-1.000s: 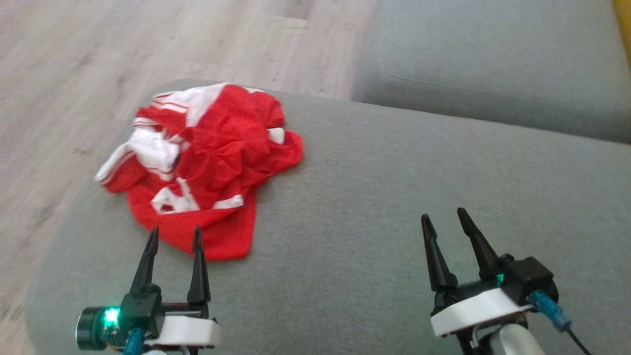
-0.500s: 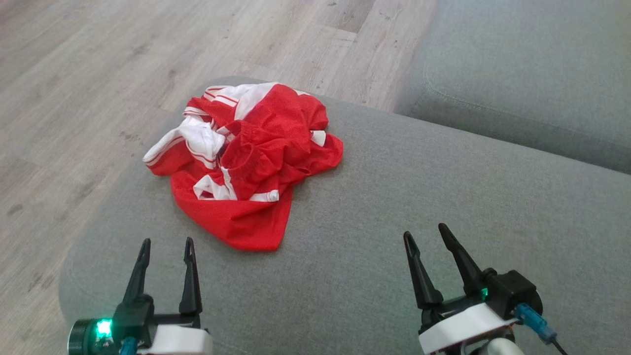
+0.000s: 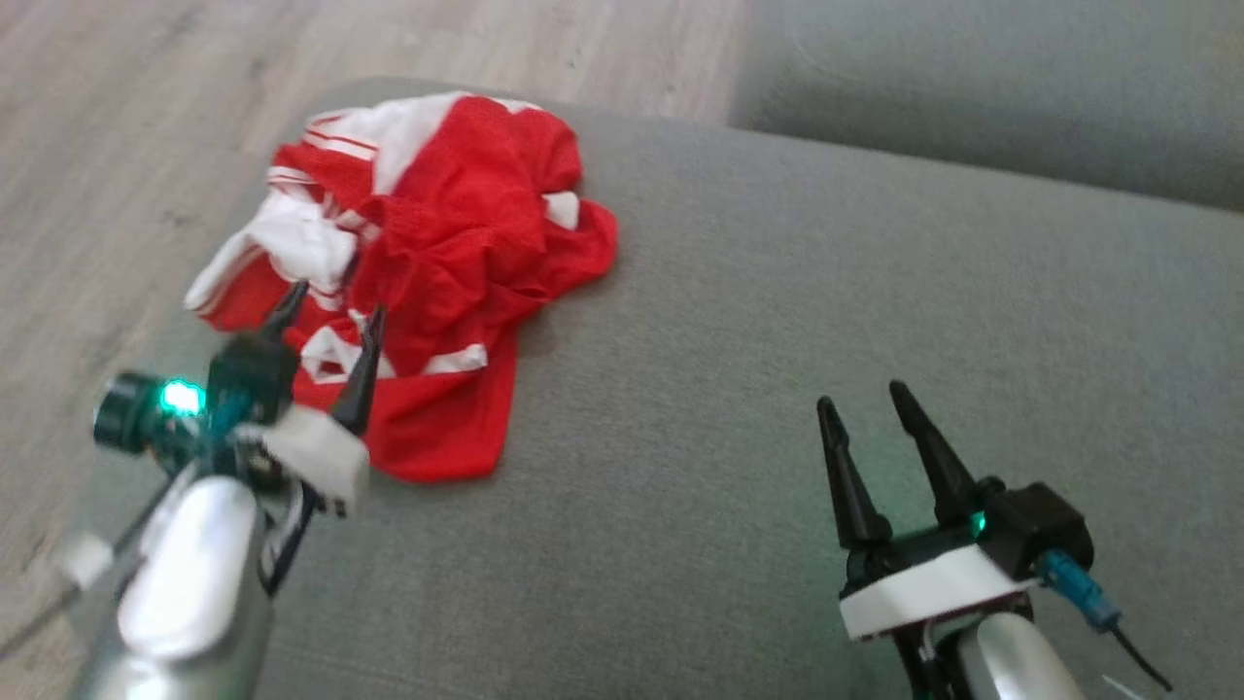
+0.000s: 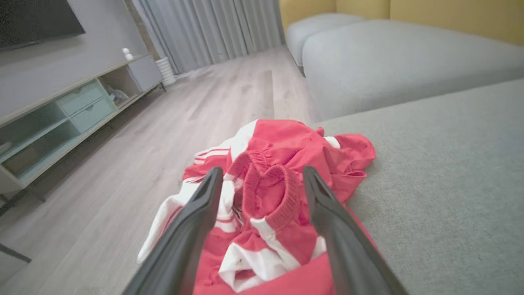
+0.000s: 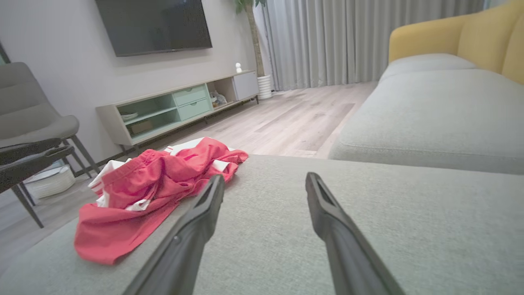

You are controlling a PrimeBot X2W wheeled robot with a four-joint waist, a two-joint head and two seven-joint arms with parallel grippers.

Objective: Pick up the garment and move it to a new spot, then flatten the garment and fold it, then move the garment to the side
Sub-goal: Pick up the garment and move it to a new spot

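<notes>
The red and white garment (image 3: 437, 262) lies in a crumpled heap on the grey sofa cushion (image 3: 777, 340), at the cushion's far left corner, with its white striped edge close to the cushion's rim above the floor (image 3: 117, 97). The heap's long axis runs from the cushion's far edge toward its near edge and ends in a flat red flap that points back at the robot.

The left pincer (image 3: 336, 301) hangs over that same corner with its fingers apart and nothing between them clamped. In the left wrist view a raised red ribbed fold sits directly ahead of it, in line with the gap between the fingers. Whether the tips touch the cloth I cannot tell.

The right pincer (image 3: 861, 396) is also apart and empty, over the bare near right part of the cushion, well apart from the heap.

So the left arm is much the nearer. The pick-up seems to turn on lowering it onto that ribbed fold and closing there.
</notes>
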